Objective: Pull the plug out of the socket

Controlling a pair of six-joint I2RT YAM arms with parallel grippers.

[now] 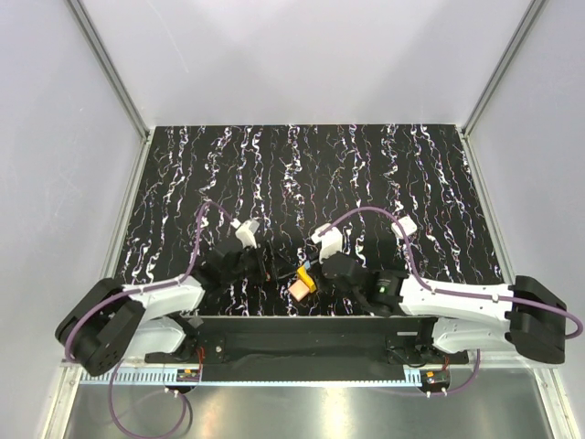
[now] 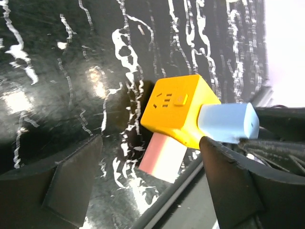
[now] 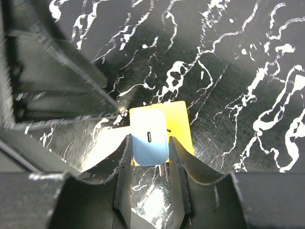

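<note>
The socket [image 2: 178, 109] is a bright-yellow cube lying near the table's front edge, also seen in the top view [image 1: 308, 277] and the right wrist view [image 3: 178, 119]. A pale blue-white plug [image 3: 148, 136] sticks out of one face and also shows in the left wrist view [image 2: 228, 122]. A pale pink block [image 2: 162, 157] sticks out of another face. My right gripper [image 3: 149, 143] is shut on the blue-white plug, one finger on each side. My left gripper [image 2: 152, 186] is open, its fingers [image 2: 71, 181] spread wide, with the socket just beyond the tips and the pink block between them.
The black white-veined mat [image 1: 366, 165] covers the table. Its front edge and a metal rail [image 2: 190, 200] run right beside the socket. White walls and aluminium posts [image 1: 114, 73] stand on both sides. Purple cables [image 1: 370, 210] arch over both wrists.
</note>
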